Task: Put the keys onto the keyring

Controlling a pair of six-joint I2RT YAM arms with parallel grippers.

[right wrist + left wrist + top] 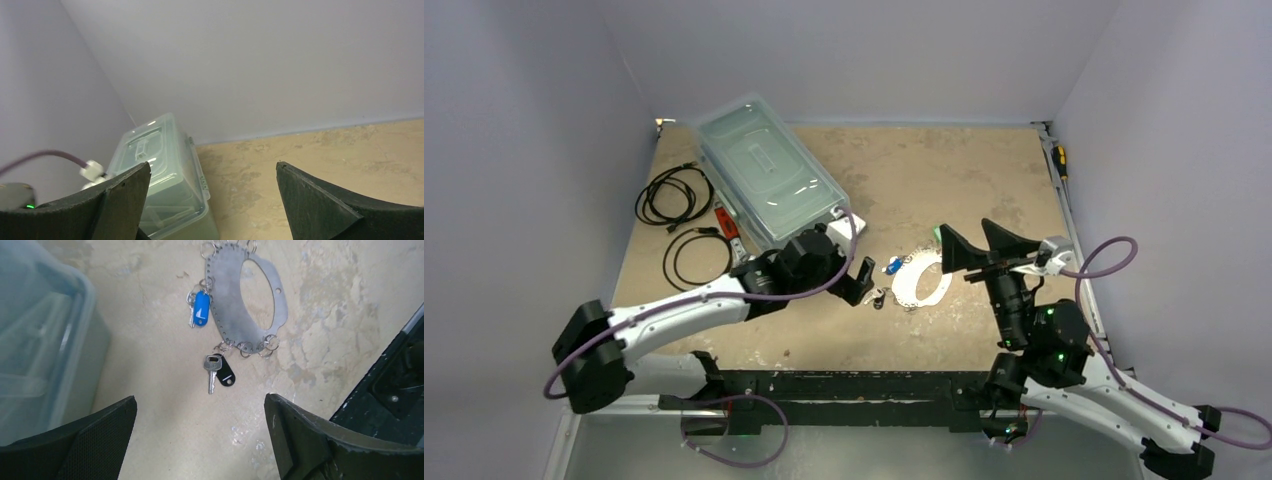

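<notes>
Keyring (pixel 226 315): flat on the tabletop (pixel 150 360); thin, stiff, probably light and skiddy; best pinched at its ring-free edge.
Blue-headed key (pixel 201 310), dark-and-silver key (pixel 212 374): apparently hooked on its rings; tiny, slippery.
Left gripper (pixel 200 405): wide open, empty, near them.
Right gripper (pixel 214 167): open, empty.

Robotics lab bench, boxed in as a test cell.

Told by a left arm (pixel 674 315) and a right arm (pixel 1104 400), white and black, bolted side by side to a black metal rail (pixel 844 385) at the near edge of a worn, stained tan tabletop (pixel 944 180); by plain pale walls (pixel 874 50) closing off the back and both sides; by purple cables (pixel 1121 241) looping off the arms; by coiled black cables (pixel 674 195) beside a clear lidded plastic bin (pixel 769 180) at the far left.
</notes>
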